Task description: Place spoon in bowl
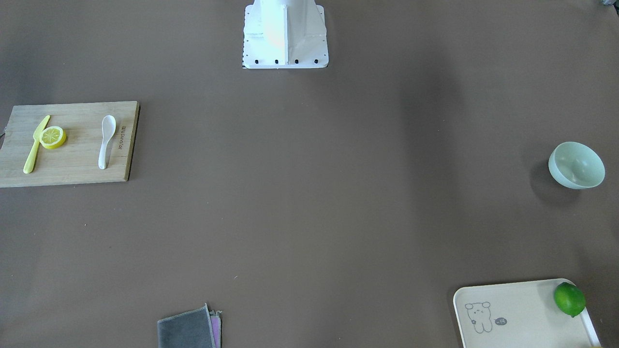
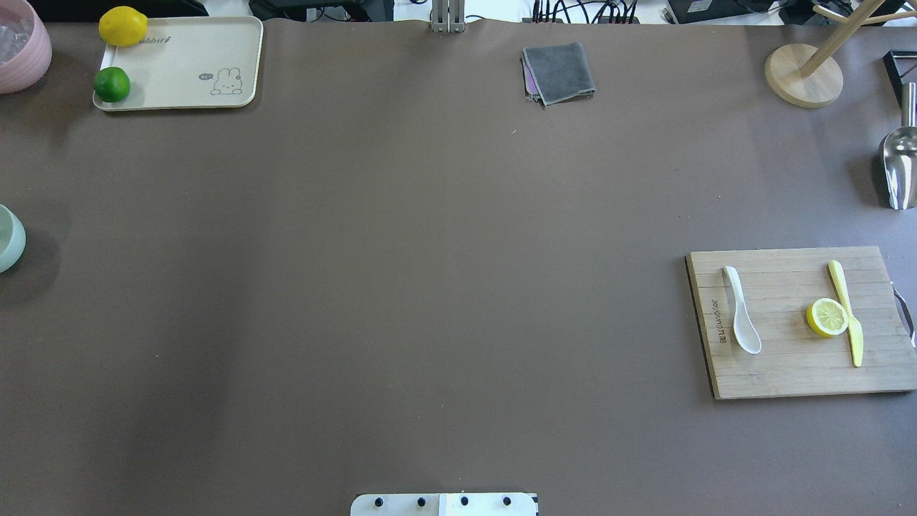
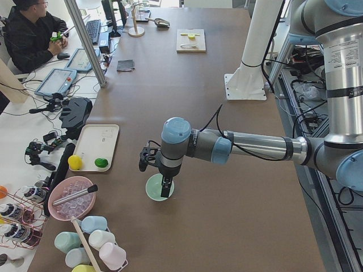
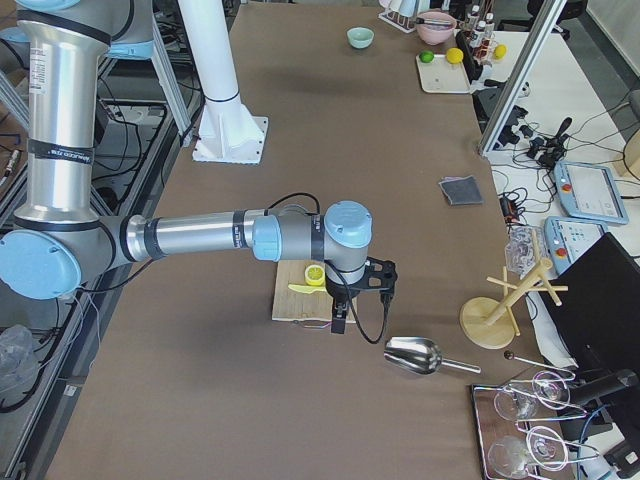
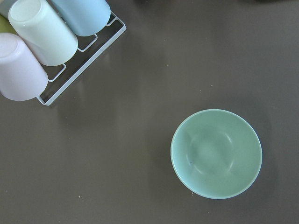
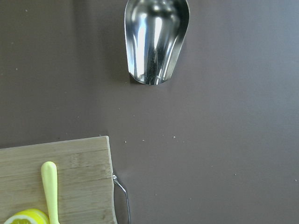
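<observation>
The white spoon lies on a wooden cutting board, also seen in the overhead view. The mint-green bowl stands empty at the opposite end of the table, at the overhead view's left edge. The left wrist view looks straight down into it. My left gripper hangs above the bowl; I cannot tell whether it is open or shut. My right gripper hangs over the cutting board's outer end; I cannot tell its state either.
A yellow knife and a lemon slice share the board. A metal scoop and a wooden stand lie beyond it. A cream tray, a grey cloth and a cup rack are also there.
</observation>
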`<state>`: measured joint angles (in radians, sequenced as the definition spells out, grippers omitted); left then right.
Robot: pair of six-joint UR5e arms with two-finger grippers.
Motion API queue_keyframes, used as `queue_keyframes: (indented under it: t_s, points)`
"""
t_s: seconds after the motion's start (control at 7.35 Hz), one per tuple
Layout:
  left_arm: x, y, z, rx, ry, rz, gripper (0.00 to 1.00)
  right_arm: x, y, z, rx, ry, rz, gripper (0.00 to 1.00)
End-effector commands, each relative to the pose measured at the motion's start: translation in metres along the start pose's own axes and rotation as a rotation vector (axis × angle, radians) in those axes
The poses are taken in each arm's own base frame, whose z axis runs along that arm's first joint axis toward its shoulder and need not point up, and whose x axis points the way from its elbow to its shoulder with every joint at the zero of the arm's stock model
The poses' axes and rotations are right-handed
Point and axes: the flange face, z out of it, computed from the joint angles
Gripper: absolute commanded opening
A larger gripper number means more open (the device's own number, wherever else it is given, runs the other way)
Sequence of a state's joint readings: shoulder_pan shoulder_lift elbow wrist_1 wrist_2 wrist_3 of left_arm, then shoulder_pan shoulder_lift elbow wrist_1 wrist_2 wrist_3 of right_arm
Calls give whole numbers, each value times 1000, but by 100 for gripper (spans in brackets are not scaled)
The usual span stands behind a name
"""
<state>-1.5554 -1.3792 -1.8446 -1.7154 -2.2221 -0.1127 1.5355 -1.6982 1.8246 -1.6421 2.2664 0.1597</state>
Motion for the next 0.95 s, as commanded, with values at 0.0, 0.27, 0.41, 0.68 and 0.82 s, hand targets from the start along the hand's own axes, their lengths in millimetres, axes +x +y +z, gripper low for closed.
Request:
queue_keyframes:
  t_s: [0.0, 0.27, 0.41, 0.68, 0.82]
  points:
    - [0, 2, 1, -3, 5, -3, 98, 1, 0, 1, -1, -1, 1, 100]
    - [-1, 2, 2, -4, 5, -3, 98, 1, 2, 2, -4, -3, 3, 100]
    - [-3, 2, 6, -10, 6, -11, 98, 2, 1, 2, -5, -3, 4, 100]
    - [2, -2, 0, 5, 9, 1, 98, -4, -1, -1, 6, -10, -6, 100]
    - [5, -7, -2, 42, 14, 31, 98, -19, -17, -12, 27, -45, -35, 100]
